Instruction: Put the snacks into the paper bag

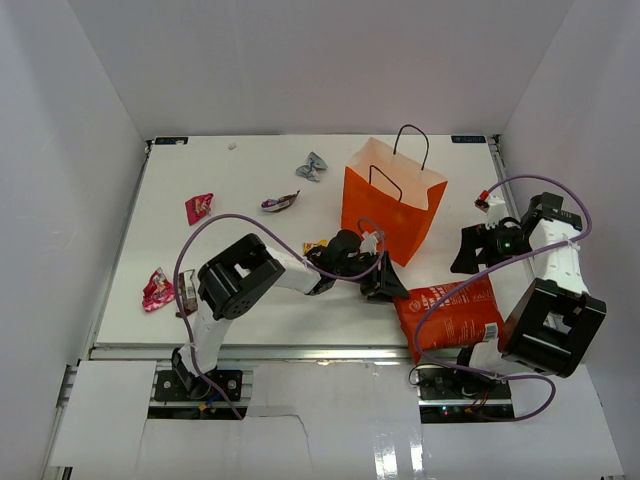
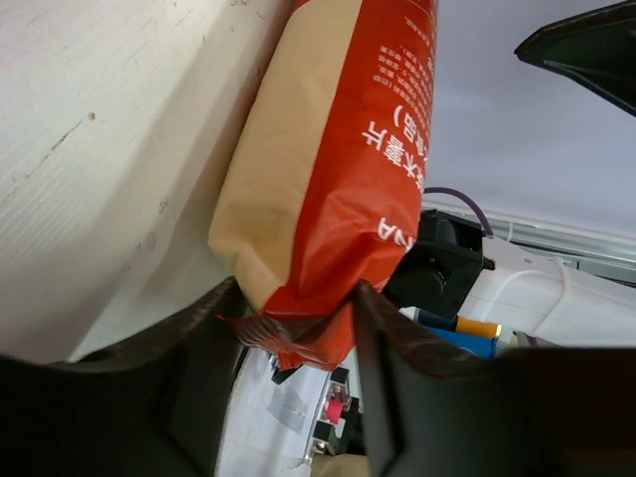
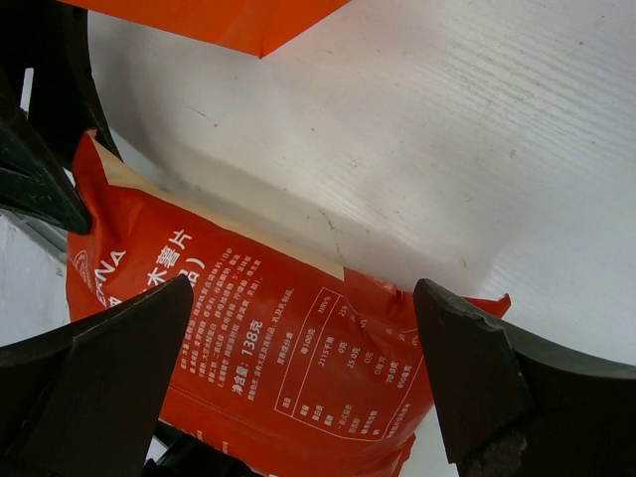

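The chip bag (image 1: 452, 318) lay flat at the table's (image 1: 250, 325) near right edge. The left gripper (image 1: 385, 285) was closing on its crimped end, a finger on each side. A pink wrapper (image 1: 157, 290) sat by the near left edge. The right gripper (image 1: 466, 252) hung over the chip bag's far side, fingers spread wide. A yellow packet (image 1: 315, 247) peeked out beside the left arm. Behind stood the paper bag (image 1: 385, 215), upright. Farther back lay a red wrapper (image 1: 198, 208), a purple wrapper (image 1: 280, 202) and a silver wrapper (image 1: 312, 166).
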`<state>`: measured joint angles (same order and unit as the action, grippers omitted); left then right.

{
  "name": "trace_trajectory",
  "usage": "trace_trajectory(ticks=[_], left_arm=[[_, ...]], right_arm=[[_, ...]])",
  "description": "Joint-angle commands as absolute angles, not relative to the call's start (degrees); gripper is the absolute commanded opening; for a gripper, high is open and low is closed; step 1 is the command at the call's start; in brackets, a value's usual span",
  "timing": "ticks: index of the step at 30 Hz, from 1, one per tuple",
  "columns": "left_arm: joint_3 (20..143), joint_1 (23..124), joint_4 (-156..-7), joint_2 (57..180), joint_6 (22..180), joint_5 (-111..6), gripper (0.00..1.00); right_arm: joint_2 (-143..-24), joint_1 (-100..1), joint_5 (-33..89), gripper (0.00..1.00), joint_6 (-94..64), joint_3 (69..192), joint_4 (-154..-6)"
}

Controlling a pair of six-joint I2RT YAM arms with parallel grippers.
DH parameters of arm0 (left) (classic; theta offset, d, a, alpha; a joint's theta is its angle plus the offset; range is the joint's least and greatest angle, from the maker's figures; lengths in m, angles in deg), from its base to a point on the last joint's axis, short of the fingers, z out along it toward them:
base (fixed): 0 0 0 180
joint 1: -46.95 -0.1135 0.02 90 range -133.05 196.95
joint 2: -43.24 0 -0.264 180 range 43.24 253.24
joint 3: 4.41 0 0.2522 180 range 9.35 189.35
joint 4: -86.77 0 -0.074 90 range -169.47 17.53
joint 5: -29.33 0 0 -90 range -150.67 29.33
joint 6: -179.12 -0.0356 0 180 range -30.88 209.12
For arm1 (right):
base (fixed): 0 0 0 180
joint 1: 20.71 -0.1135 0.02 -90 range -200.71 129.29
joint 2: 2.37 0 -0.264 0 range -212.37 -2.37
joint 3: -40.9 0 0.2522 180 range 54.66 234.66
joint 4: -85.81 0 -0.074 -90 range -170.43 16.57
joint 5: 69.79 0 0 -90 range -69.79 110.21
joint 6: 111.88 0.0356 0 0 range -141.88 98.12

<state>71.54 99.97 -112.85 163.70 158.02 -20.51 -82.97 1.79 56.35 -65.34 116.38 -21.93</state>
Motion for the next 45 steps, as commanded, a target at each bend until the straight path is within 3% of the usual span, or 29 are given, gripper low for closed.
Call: trace_trajectory(ticks=[1, 2, 6, 9, 12, 16, 21, 27, 32, 45], left_arm=[[73.33, 100.39, -113.83, 162.07, 156.71, -19.01, 0.53], [73.42, 100.39, -113.75, 161.98, 155.92, -18.84, 0.41], [73.16, 100.22, -113.74, 159.88, 153.64, -17.52, 0.19], [71.67, 99.43, -113.05, 156.54, 151.18, -16.12, 0.06], [69.64, 98.55, -107.28, 151.11, 147.14, -15.67, 0.00], [72.88, 98.46, -89.61, 143.63, 130.14, -19.61, 0.00], [77.55, 98.46, -63.88, 134.85, 110.42, -27.61, 0.00], [79.57, 98.28, -52.84, 123.76, 93.88, -36.84, 0.00], [83.69, 98.11, -50.12, 114.98, 81.93, -36.59, 0.00], [101.98, 97.67, -38.77, 111.10, 63.02, -31.76, 0.00]], right_arm=[[-82.70, 2.23, 57.13, 0.98, -65.04, 118.65, -22.16], [-82.62, 2.23, 57.13, 0.98, -65.04, 118.73, -22.16], [-82.35, 2.23, 58.00, 0.98, -65.21, 119.08, -22.07], [-81.48, 2.23, 60.36, 0.98, -68.61, 119.96, -20.85], [-80.86, 2.23, 65.45, 0.98, -75.55, 122.67, -16.02], [-80.07, 2.23, 72.06, 0.98, -95.92, 126.46, -5.30], [-75.33, 1.70, 75.84, 0.96, -106.51, 126.91, -5.55], [-74.88, 1.52, 78.39, 0.97, -99.06, 129.37, -12.30], [-72.95, 1.52, 79.19, 0.97, -91.15, 128.76, -20.48], [-73.47, 1.61, 79.63, 0.97, -83.67, 129.99, -27.25]])
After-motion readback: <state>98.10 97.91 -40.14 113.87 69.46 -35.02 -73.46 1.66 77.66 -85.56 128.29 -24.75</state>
